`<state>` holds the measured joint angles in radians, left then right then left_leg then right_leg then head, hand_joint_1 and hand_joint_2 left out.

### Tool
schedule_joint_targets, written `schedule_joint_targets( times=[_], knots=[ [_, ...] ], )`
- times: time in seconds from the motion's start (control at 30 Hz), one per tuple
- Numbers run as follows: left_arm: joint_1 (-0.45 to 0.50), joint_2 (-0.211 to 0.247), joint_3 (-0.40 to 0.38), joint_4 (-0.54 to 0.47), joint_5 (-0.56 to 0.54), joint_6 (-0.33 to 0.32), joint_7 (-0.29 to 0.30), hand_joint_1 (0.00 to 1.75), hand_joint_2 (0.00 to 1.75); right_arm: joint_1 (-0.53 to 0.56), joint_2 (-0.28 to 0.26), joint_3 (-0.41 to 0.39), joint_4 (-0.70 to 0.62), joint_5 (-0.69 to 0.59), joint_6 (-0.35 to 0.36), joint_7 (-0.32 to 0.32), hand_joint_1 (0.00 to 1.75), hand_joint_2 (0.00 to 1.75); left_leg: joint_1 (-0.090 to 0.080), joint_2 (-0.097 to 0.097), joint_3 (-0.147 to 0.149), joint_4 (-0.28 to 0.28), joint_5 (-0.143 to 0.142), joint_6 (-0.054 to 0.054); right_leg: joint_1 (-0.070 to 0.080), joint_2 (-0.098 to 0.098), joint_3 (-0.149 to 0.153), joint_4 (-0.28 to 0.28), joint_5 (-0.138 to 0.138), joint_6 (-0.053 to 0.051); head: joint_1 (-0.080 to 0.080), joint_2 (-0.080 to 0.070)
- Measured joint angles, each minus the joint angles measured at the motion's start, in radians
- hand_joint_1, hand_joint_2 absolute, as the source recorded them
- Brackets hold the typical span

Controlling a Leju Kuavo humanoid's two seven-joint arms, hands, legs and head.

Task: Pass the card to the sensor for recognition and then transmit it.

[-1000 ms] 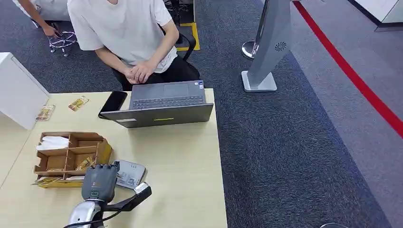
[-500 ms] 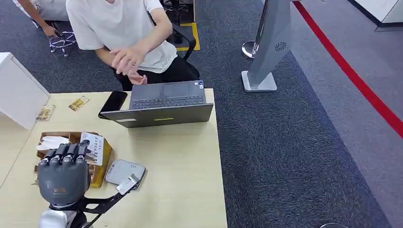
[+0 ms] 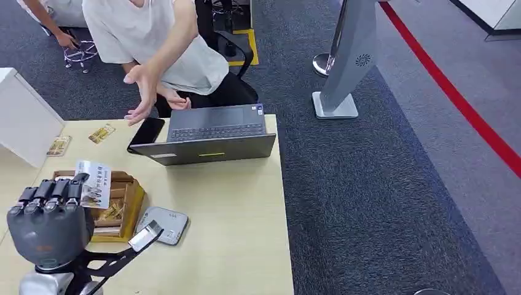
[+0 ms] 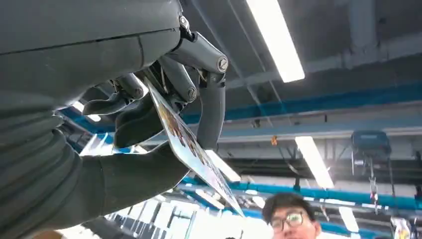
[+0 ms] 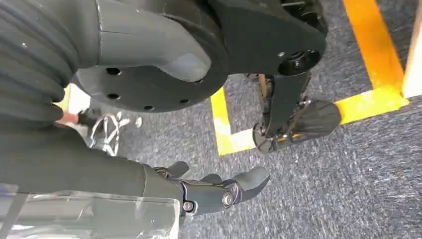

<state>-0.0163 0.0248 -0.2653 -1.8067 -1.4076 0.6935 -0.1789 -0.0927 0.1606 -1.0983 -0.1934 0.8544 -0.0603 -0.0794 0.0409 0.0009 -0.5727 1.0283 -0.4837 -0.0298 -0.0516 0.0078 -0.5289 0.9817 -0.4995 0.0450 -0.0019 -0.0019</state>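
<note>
My left hand [image 3: 49, 224] is raised above the table's front left corner and holds a white printed card [image 3: 93, 175] upright at its fingertips, over the cardboard organiser. In the left wrist view the card [image 4: 191, 149] is pinched between thumb and fingers [image 4: 211, 107], pointing toward a person's face. The grey rounded sensor pad [image 3: 164, 224] lies flat on the table to the right of my hand, apart from the card. A person's open hand [image 3: 142, 92] reaches out over the table's far edge. My right hand [image 5: 219, 191] hangs over the carpet with nothing in it.
A cardboard organiser [image 3: 128, 201] with cards stands beside the sensor. An open grey laptop [image 3: 212, 132] and a black phone [image 3: 146, 132] sit at the far edge, two small cards [image 3: 101, 133] nearby. A white box [image 3: 21, 120] stands at the left. The table's right edge [image 3: 284, 203] borders carpet.
My left hand lifted the card off the sensor pad and carried it up and to the left. The seated person raised an arm and stretched an open hand toward me.
</note>
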Motion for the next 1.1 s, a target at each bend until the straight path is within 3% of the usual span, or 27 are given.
schedule_joint_targets(
  times=[0.13, 0.23, 0.33, 0.57, 0.77, 0.97, 1.0, 1.1],
  knots=[
    [-0.139, 0.004, 0.068, 0.082, -0.026, -0.001, 0.016, 1.75, 1.75, -0.007, 0.0, 0.023, 0.0, 0.052, -0.006, 0.016, 0.0, 1.75, 0.0, -0.001, 0.0, 0.0, 0.003, 0.0, 0.0, -0.001, 0.001, 0.0, 0.002, 0.0, 0.0, 0.0],
    [-0.299, 0.032, 0.118, 0.258, -0.037, -0.002, 0.042, 1.75, 1.75, -0.024, 0.0, 0.045, 0.0, 0.078, -0.016, 0.026, 0.0, 1.75, 0.0, -0.001, -0.001, 0.0, 0.006, 0.0, 0.0, -0.001, 0.0, 0.001, 0.005, -0.001, 0.0, 0.0],
    [-0.395, 0.056, 0.152, 0.368, -0.031, -0.001, 0.043, 1.75, 1.75, -0.035, 0.002, 0.056, 0.0, 0.083, -0.017, 0.031, 0.0, 1.75, 0.0, 0.001, 0.0, 0.0, 0.006, 0.0, 0.0, 0.001, 0.0, 0.001, 0.006, -0.001, -0.003, 0.0],
    [-0.459, 0.072, 0.173, 0.489, -0.062, -0.001, 0.064, 1.75, 1.75, -0.04, 0.006, 0.07, 0.0, 0.084, -0.017, 0.029, 0.0, 1.75, 0.0, 0.0, -0.002, 0.0, 0.006, 0.0, 0.0, 0.001, 0.0, 0.001, 0.006, -0.001, 0.0, 0.0],
    [-0.585, 0.093, 0.181, 0.683, -0.087, -0.001, 0.084, 1.75, 1.75, -0.053, 0.008, 0.077, 0.0, 0.086, -0.017, 0.032, 0.0, 1.75, 0.0, 0.0, -0.002, 0.0, 0.007, -0.001, 0.0, 0.001, 0.0, 0.002, 0.006, -0.001, -0.001, 0.0],
    [-0.637, 0.095, 0.181, 0.797, -0.118, -0.001, 0.108, 1.75, 1.75, -0.059, 0.014, 0.077, 0.0, 0.083, -0.011, 0.032, 0.0, 1.75, 0.0, 0.001, -0.002, 0.0, 0.008, 0.0, 0.0, 0.002, -0.001, 0.002, 0.006, -0.001, -0.001, 0.0],
    [-0.639, 0.095, 0.181, 0.808, -0.119, -0.001, 0.11, 0.0, 1.75, -0.059, 0.014, 0.077, 0.0, 0.083, -0.011, 0.032, 0.0, 1.75, 0.0, 0.001, -0.002, 0.0, 0.008, 0.0, 0.0, 0.002, -0.001, 0.001, 0.007, -0.001, -0.001, 0.0],
    [-0.645, 0.096, 0.181, 0.833, -0.113, 0.0, 0.11, 0.0, 1.75, -0.058, 0.014, 0.077, 0.0, 0.08, -0.007, 0.032, 0.0, 1.75, 0.0, 0.001, -0.003, 0.0, 0.008, 0.0, 0.0, 0.002, -0.002, 0.001, 0.006, -0.001, -0.002, 0.0]
  ],
)
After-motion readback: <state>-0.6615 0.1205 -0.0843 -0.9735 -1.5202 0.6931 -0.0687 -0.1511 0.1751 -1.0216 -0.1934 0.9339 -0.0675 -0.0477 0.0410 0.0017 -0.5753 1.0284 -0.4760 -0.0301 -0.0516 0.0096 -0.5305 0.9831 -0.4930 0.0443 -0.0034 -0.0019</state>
